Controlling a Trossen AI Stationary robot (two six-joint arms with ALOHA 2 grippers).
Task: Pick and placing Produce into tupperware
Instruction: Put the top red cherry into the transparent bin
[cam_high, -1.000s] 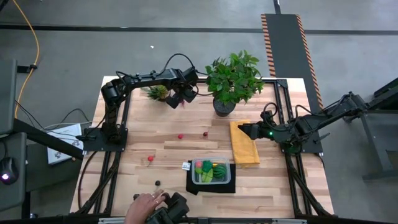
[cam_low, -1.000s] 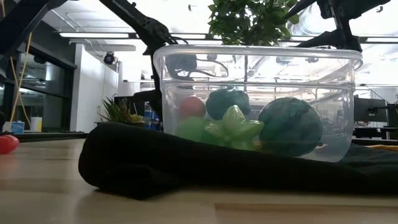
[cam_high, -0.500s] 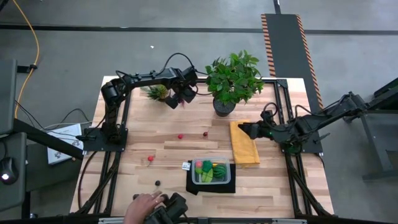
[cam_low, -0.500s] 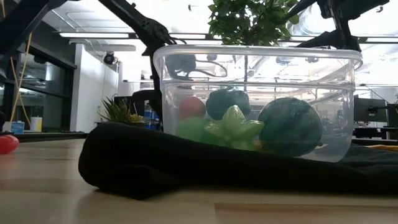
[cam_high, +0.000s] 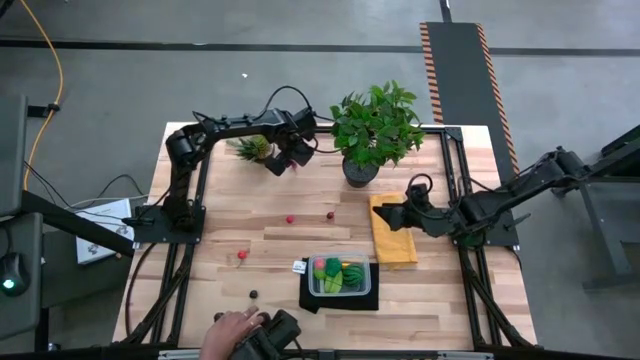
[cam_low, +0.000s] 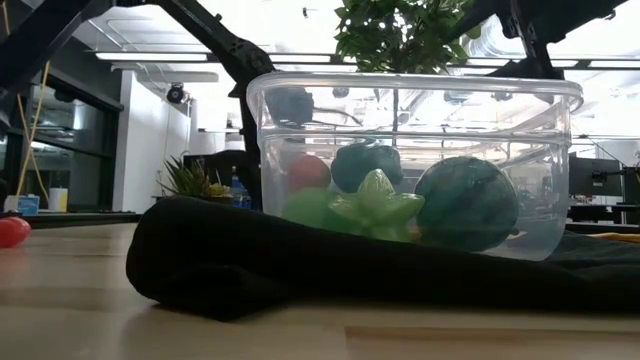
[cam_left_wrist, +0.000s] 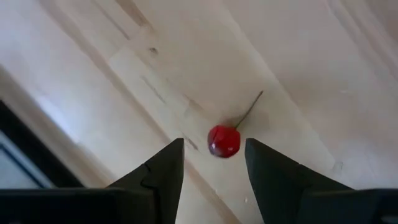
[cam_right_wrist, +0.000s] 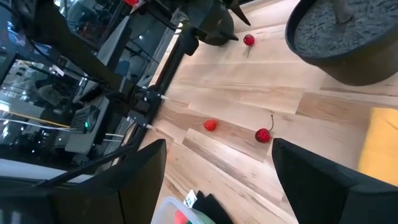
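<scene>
A red cherry (cam_left_wrist: 224, 141) with a thin stem lies on the wood at the far left of the table. My left gripper (cam_left_wrist: 214, 158) points down over it, open, with one finger on either side and touching nothing. The tupperware (cam_high: 340, 274) stands on a black mat (cam_high: 340, 298) near the front and holds green, dark green and pink produce (cam_low: 375, 205). Loose on the table lie a red berry (cam_high: 290, 219), another cherry (cam_high: 329, 214), a pink piece (cam_high: 242, 255) and a dark one (cam_high: 254, 295). My right gripper (cam_high: 386, 214) hangs open over the yellow cloth (cam_high: 393, 240).
A big potted plant (cam_high: 372, 130) stands at the far middle and a small spiky plant (cam_high: 252, 148) beside my left arm. A person's hand (cam_high: 232, 328) rests on a dark object at the near edge. Bare wood lies between the loose produce and the tupperware.
My right arm has stretched a little farther out over the yellow cloth, toward the table's left, and has sunk slightly. Its fingers stay open.
</scene>
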